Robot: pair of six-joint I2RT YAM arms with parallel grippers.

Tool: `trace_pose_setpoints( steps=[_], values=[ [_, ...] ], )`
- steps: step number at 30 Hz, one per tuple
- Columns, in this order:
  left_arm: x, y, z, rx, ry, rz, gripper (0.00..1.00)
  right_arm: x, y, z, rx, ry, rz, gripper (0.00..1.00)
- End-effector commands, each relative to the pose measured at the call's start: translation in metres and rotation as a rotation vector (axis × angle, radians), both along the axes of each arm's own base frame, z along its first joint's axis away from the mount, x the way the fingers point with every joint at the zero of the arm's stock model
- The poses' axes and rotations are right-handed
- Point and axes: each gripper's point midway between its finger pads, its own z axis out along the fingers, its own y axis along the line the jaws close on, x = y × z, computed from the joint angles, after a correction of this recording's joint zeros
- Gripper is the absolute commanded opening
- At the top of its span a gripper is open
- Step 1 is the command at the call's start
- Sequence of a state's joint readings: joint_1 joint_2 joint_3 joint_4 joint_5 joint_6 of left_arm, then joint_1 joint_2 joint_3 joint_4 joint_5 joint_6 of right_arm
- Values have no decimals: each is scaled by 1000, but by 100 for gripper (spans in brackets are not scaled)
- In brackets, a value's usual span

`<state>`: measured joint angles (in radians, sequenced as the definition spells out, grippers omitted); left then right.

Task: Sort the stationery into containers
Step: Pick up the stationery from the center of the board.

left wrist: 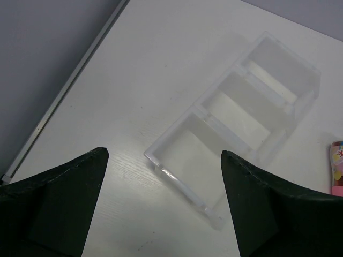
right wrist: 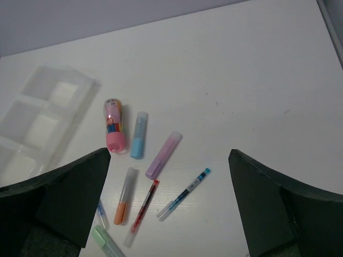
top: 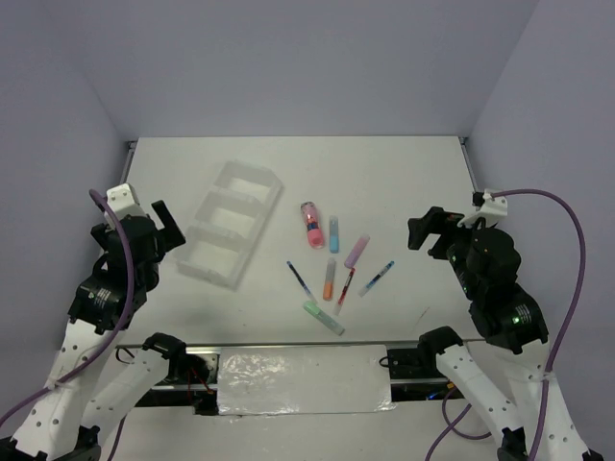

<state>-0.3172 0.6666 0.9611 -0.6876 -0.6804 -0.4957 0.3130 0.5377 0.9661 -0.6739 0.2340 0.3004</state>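
Both the left gripper (top: 165,223) and the right gripper (top: 432,229) are open and empty, so the right one should move left and down to the pink tube (top: 310,224), then carry it to the tray (top: 274,204) at its nine o'clock.

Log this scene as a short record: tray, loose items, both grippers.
tray: clear, three compartments, all empty, left of the items
loose on table: pink tube, blue highlighter, purple highlighter, orange highlighter, green highlighter, red pen, two blue pens
left gripper: open, empty, left of tray
right gripper: open, empty, right of items
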Motion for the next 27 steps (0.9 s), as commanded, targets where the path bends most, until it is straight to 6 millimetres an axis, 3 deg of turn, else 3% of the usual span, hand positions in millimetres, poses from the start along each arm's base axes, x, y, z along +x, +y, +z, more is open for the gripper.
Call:
trace_pose_setpoints(
  steps=[1,4,7,9,10,11,12,13,14,15,16,17,18,19,20,21,22,25,27],
  values=[
    [2,0,12,-3,-48,-9,99,0,-6,18,20,-42,-45,100],
    [3,-2,12,-7,-50,-16,99,4,4,19,32,-63,8,100],
    [6,-5,10,-8,-41,-35,99,17,31,26,83,-120,122,100],
    [6,-7,10,-11,-42,-42,99,44,51,3,101,-7,158,100],
    [6,-7,10,-11,-40,-42,99,56,69,-3,112,32,215,100],
    [6,-6,10,-10,-43,-39,99,78,104,-25,81,136,279,100],
    [6,-6,10,-9,-44,-40,99,90,123,-36,40,175,302,100],
    [6,-5,10,-9,-45,-37,99,105,143,-21,19,167,326,100],
    [6,-4,9,-7,-41,-34,99,115,166,-30,-20,210,343,100],
    [6,-4,9,-4,-38,-33,99,138,186,-78,-79,340,345,100],
    [7,-3,7,-2,-30,-30,99,149,195,-89,-98,379,343,100],
    [7,-3,6,-1,-28,-30,99,166,211,-80,-90,361,355,100],
    [7,-4,5,2,-22,-38,99,181,225,-119,-138,432,352,100],
    [8,-5,4,1,-20,-40,99,196,234,-111,-142,428,344,100],
    [8,-5,3,3,-19,-43,99,205,240,-122,-165,455,341,99],
    [9,-6,3,1,-19,-47,99,211,245,-136,-196,489,345,97],
    [10,-7,2,4,-13,-51,99,219,253,-164,-233,559,352,94],
    [11,-9,2,3,-9,-64,99,220,270,-206,-281,645,406,87],
    [12,-10,2,3,-8,-72,99,220,270,-221,-309,666,395,83]
  ],
)
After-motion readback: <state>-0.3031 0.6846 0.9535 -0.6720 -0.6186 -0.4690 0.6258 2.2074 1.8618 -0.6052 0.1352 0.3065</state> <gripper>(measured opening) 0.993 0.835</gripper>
